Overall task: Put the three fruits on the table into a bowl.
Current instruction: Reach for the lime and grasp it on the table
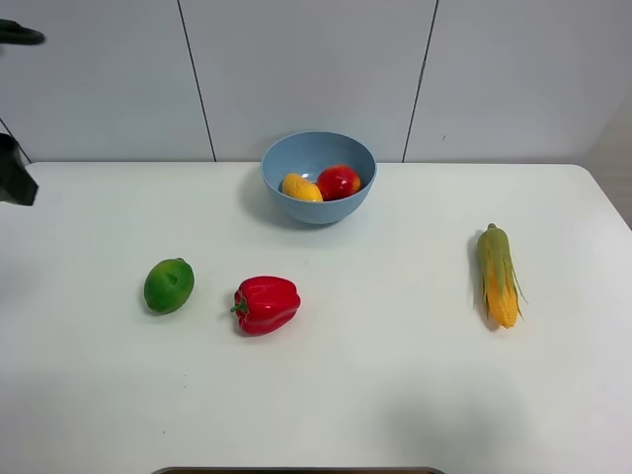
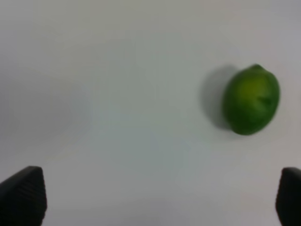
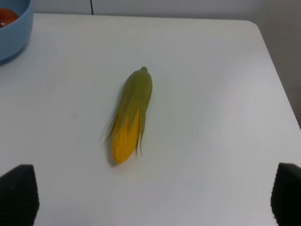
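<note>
A: Locating the fruits?
B: Confirming: mango [image 1: 301,188] and peach [image 1: 339,182] are sitting in the bowl [image 1: 286,202]; lime [image 1: 169,285] is lying on the worktop [image 1: 395,375] (near the pepper [image 1: 267,304]). Both left hand [image 2: 155,197] and right hand [image 3: 153,194] are gaping, empty.

Bare table [image 1: 79,375] lay open left of the lime [image 1: 169,285] at centre-left; the red pepper [image 1: 266,304] stood near on its right. The corn [image 1: 499,276] lay far right.

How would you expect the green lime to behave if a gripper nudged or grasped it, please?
The lime looks rounded and rests free on the flat table, so a nudge would probably roll it. Its skin appears smooth and slightly glossy, so a grip closing off-centre might squeeze it sideways. It looks firm, likely keeping its shape.
</note>
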